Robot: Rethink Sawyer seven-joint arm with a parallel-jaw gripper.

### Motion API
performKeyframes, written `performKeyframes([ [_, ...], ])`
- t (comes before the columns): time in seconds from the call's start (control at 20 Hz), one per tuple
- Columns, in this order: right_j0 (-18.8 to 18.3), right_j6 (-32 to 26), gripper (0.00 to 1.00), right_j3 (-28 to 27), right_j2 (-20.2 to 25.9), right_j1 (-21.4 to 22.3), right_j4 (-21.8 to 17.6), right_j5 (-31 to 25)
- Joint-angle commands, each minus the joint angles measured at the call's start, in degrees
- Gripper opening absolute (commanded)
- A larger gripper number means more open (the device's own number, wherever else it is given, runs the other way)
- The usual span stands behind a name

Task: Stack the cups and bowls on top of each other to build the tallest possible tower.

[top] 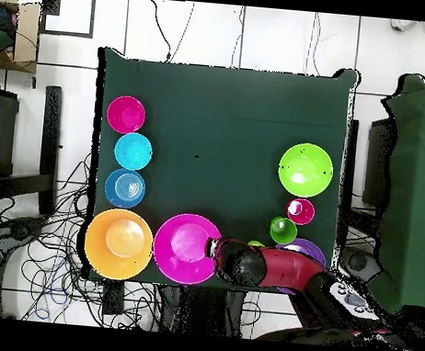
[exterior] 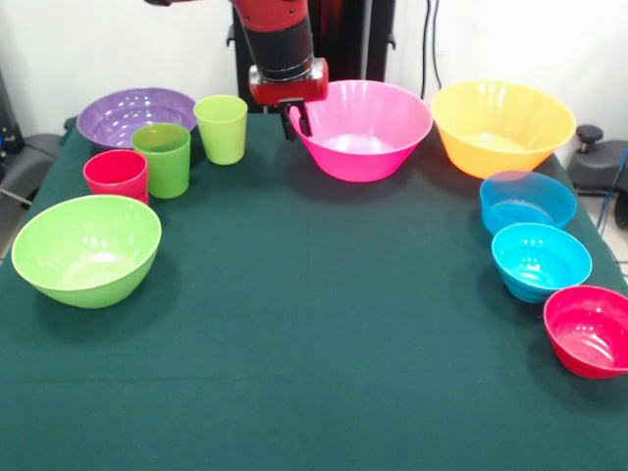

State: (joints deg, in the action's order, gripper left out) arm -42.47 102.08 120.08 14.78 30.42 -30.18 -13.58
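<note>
My hand (exterior: 298, 120) at the large pink bowl's (exterior: 365, 132) rim, fingers dark and close, grip I cannot tell, dark green counter (exterior: 314, 324) beneath, white wall behind, cups (exterior: 175, 157) clustered aside, orange bowl (exterior: 502, 126) beyond the pink one.

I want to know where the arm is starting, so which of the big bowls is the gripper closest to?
The pink bowl. The gripper hangs right at its rim, while the orange bowl, purple bowl and big green bowl all sit farther away.
</note>
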Motion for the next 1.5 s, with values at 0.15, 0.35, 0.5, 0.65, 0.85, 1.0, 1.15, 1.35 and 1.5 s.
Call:
performKeyframes([
  [0.15, -0.8, -5.9, 0.00, -11.0, 7.8, -0.9, -2.7, -5.2],
  [0.35, -1.1, -6.7, 0.00, -11.7, 9.0, -1.1, -2.9, -6.8],
  [0.5, -1.2, -6.5, 0.00, -11.9, 9.4, -1.1, -3.0, -7.3],
  [0.65, -1.5, -7.0, 0.00, -12.4, 9.9, -0.9, -3.4, -8.4],
  [0.85, -2.0, -7.9, 0.00, -13.0, 10.7, -0.8, -3.8, -9.5],
  [1.0, -2.1, -9.1, 0.00, -13.8, 11.4, -0.9, -3.8, -11.0],
  [1.15, -2.4, -9.8, 0.00, -14.6, 11.9, -0.9, -3.9, -12.1],
  [1.35, -3.0, -10.7, 0.00, -16.0, 13.1, -1.4, -4.3, -13.7],
  [1.5, -3.3, -10.7, 0.00, -16.8, 13.9, -1.6, -4.8, -14.3],
])
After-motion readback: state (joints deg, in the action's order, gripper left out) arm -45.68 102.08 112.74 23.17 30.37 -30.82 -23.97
